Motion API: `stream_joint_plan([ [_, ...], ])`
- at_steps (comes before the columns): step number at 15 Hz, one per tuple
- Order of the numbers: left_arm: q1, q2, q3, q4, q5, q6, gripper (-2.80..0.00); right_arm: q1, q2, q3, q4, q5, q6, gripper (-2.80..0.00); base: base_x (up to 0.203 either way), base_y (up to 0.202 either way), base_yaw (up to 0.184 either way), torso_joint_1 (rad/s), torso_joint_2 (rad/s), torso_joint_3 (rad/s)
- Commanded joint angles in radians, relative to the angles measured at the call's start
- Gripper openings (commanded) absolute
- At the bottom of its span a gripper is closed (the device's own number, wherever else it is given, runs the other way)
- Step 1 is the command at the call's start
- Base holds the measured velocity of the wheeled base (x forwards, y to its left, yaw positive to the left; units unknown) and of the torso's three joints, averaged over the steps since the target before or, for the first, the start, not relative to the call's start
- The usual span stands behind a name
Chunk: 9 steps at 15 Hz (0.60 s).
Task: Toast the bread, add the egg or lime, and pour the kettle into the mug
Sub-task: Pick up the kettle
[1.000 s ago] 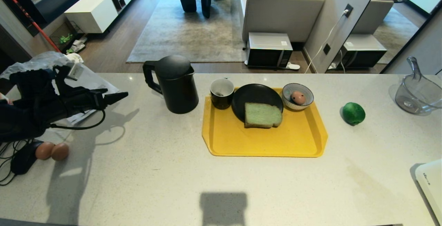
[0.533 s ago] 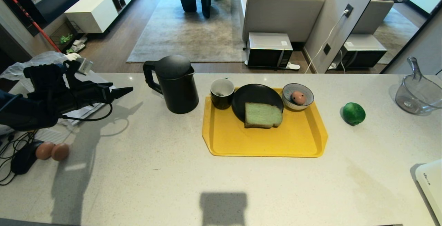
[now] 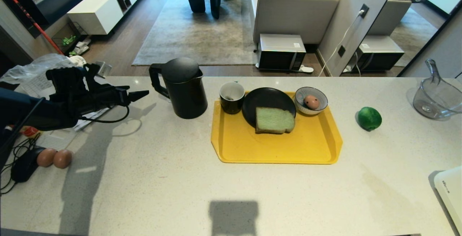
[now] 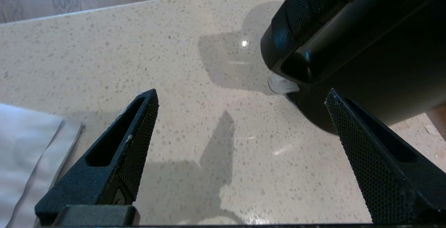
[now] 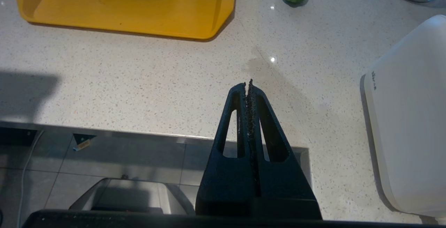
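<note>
1. While the left gripper point(image 3: 144, 94) hangs level over the worktop point(image 3: 151, 178) just left of the kettle point(image 3: 182, 88), its jaws stand spread wide and empty, lined up with the kettle's loop handle point(image 3: 156, 81); that looks like the approach for a grip ahead of pouring.
2. The kettle stands upright on the worktop with its handle turned toward that gripper, which suits a sideways grab.
3. Right of the kettle, the mug point(image 3: 232, 97) sits upright at the far left corner of the yellow tray point(image 3: 278, 149), close enough for a short tilt to reach it.
4. Farther right of the kettle, the bread point(image 3: 274, 120) lies half on the black plate point(image 3: 267, 100), untoasted by its look.
5. The egg point(image 3: 311, 101) rests in the striped bowl point(image 3: 306, 111) on the tray; the lime point(image 3: 369, 118) lies on bare worktop, well apart from the kettle.
6. The right gripper point(image 5: 248, 85) is parked by the worktop's front edge, far from the kettle, jaws pressed together on nothing.
</note>
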Motion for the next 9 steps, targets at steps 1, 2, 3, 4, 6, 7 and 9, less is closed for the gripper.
stream_joint_plan([
  [1, -0.007, 0.035, -0.048, 0.014, -0.003, 0.000, 0.00, 0.000, 0.001, 0.000, 0.000, 0.001, 0.000, -2.80, 0.000, 0.000, 0.000, 0.000, 0.00, 0.000],
  [2, -0.015, 0.036, -0.056, 0.016, -0.002, -0.001, 0.00, 0.000, 0.001, 0.000, 0.000, 0.001, 0.000, -2.80, 0.000, 0.000, 0.000, 0.000, 0.00, 0.000],
  [3, -0.018, 0.038, -0.058, 0.018, -0.002, -0.001, 0.00, 0.000, 0.001, 0.000, 0.000, 0.001, 0.000, -2.80, 0.000, 0.000, 0.000, 0.000, 0.00, 0.000],
  [4, -0.023, 0.043, -0.067, 0.018, -0.002, -0.001, 0.00, 0.000, 0.001, 0.000, 0.000, 0.001, 0.000, -2.80, 0.000, 0.000, 0.000, 0.000, 0.00, 0.000],
  [6, -0.036, 0.061, -0.106, 0.019, -0.002, -0.001, 0.00, 0.000, 0.001, 0.000, 0.000, 0.001, 0.000, -2.80, 0.000, 0.000, 0.000, 0.000, 0.00, 0.000],
  [7, -0.045, 0.069, -0.121, 0.019, -0.002, -0.001, 0.00, 0.000, 0.001, 0.000, 0.000, 0.001, 0.000, -2.80, 0.000, 0.000, 0.000, 0.000, 0.00, 0.000],
  [9, -0.057, 0.079, -0.157, 0.019, -0.002, -0.001, 0.00, 0.000, 0.001, 0.000, 0.000, 0.001, 0.000, -2.80, 0.000, 0.000, 0.000, 0.000, 0.00, 0.000],
])
